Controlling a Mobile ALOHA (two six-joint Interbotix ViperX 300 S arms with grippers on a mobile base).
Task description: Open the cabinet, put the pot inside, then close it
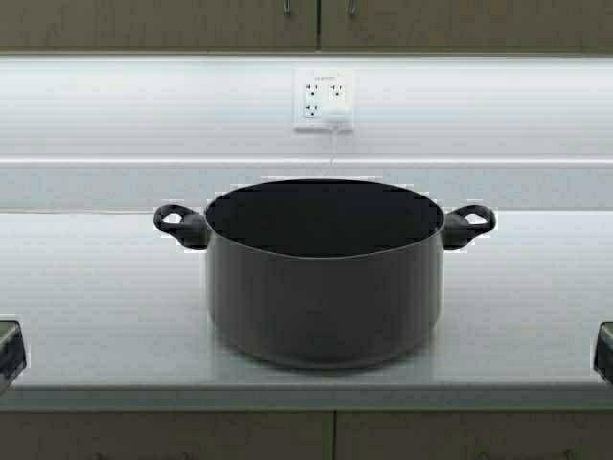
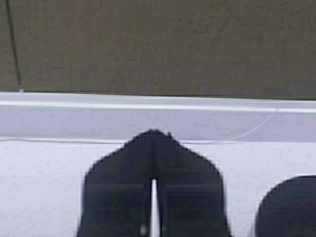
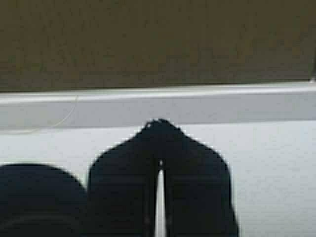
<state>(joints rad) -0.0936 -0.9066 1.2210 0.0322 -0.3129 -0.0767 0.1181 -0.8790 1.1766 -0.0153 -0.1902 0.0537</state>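
Both grippers, left gripper [image 2: 154, 136] and right gripper [image 3: 159, 123], sit with fingers pressed together, low on either side of the pot [image 1: 324, 273], which stands on the counter [image 1: 96, 307] below the cabinet [image 1: 316, 24], whose doors look unopened, so a handle must be reached first.

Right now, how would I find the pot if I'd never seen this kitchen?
Look at the long pale countertop under the white wall outlet. The pot sits in the middle: wide, round, dark grey, black inside, two black loop handles, no lid. Nothing else stands on the counter.
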